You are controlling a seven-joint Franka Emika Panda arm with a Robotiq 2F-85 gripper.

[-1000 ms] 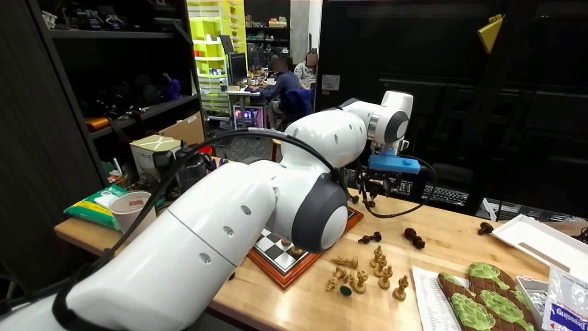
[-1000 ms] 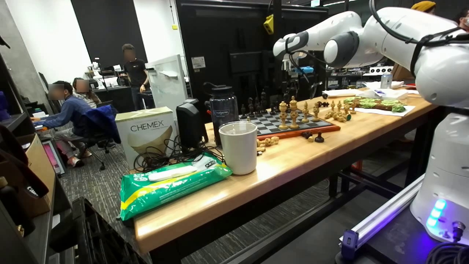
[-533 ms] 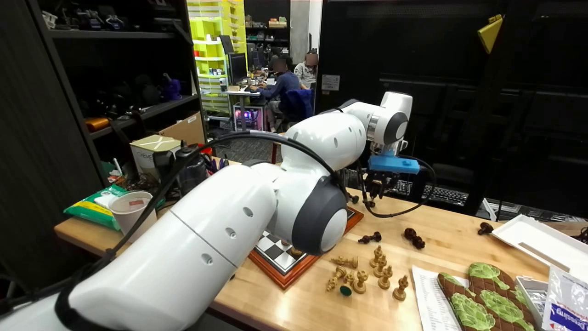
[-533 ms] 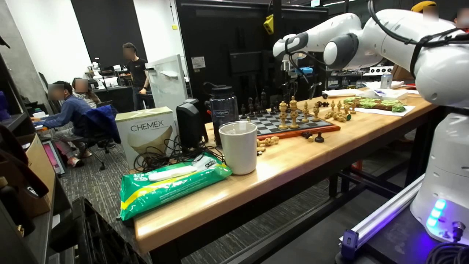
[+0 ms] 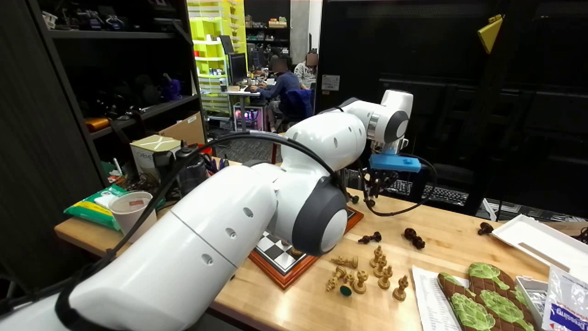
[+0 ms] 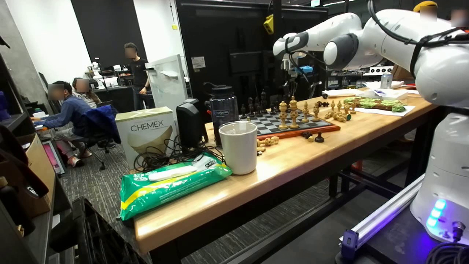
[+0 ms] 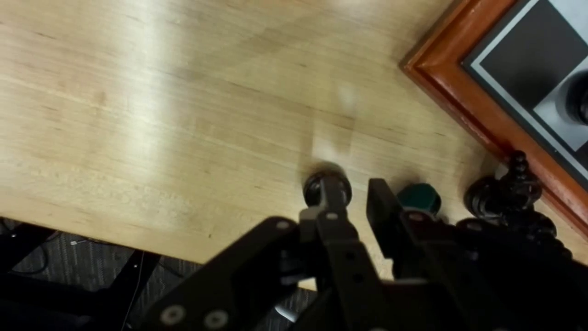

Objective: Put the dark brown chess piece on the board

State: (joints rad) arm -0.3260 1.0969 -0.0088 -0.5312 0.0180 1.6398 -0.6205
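Observation:
My gripper stands partly open over the table, bare wood showing between its fingers. Beneath one finger is a dark brown chess piece, largely covered by it. A dark piece with a green base lies beyond the opposite finger, partly hidden. More dark pieces lie against the board's frame, and another is on a white square. In both exterior views the gripper hangs past the board. Which dark piece the task means I cannot tell.
Light wooden pieces stand and lie beside the board. Dark pieces lie near them. A white tray and a patterned mitt are at one end; a white cup and dark bottle at the opposite end.
The gripper's fingers have come much closer together over the last second. The arm has barely moved, and the pieces on the table look the same.

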